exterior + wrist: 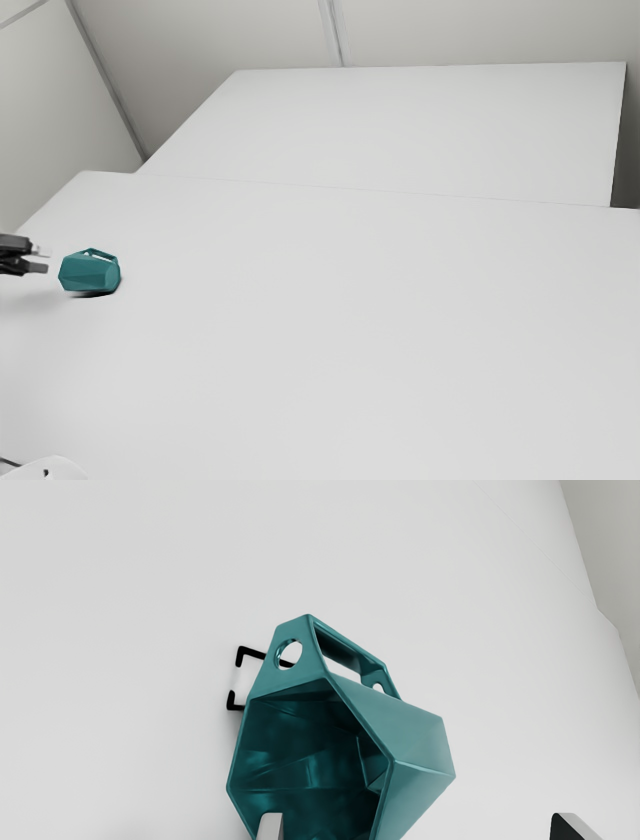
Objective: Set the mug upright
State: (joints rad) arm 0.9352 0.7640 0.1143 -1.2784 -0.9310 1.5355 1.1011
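Observation:
At the exterior view's left edge, my gripper (42,260) reaches in toward a teal faceted mug (90,272) lying on its side on the white table (330,330), its handle raised. A small gap separates the fingertips from the mug in that view. In the wrist view the gripper (417,825) is open, its two fingers wide apart. The mug (420,730) turns its hollow mouth toward my hand, and one fingertip overlaps the mouth's lower part in the picture. Whether that finger touches the mug, I cannot tell.
Black bracket-like marks (241,655) show on the table beside the mug's handle. A second white surface (420,130) adjoins the table at the back in the exterior view. A white rounded object (50,468) stands at the exterior view's bottom left corner.

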